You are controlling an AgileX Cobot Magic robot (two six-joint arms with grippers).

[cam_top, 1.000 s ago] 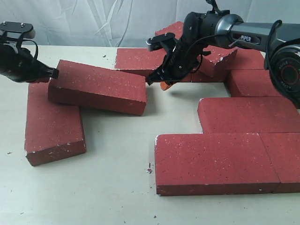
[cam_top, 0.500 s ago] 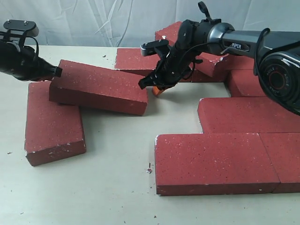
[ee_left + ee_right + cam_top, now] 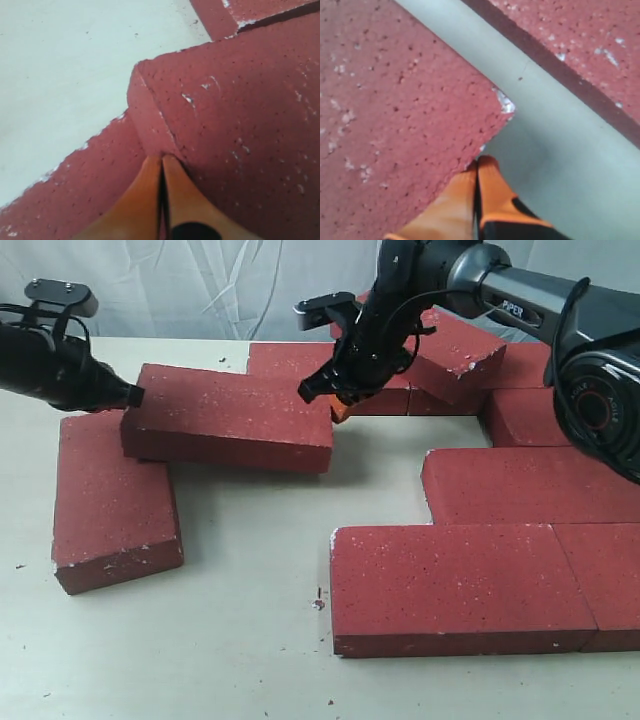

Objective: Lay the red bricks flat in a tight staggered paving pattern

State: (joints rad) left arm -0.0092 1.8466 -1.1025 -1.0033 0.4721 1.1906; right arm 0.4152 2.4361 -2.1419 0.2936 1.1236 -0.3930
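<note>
Brick (image 3: 228,418) tilted on flat brick (image 3: 112,502) | left fingers (image 3: 142,200) closed | right fingers (image 3: 495,190) closed

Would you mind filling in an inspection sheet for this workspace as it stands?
Surface: pale table, flat.
Job's things: tilted brick leaning on flat brick; laid bricks abutting at right; brick askew on others at back.
Clutter: brick crumbs.
Grippers: left gripper shut, tips at tilted brick's end; right gripper shut, by its other corner.
Cables: black cable looped beside right gripper.
Surroundings: white sheet behind.
</note>
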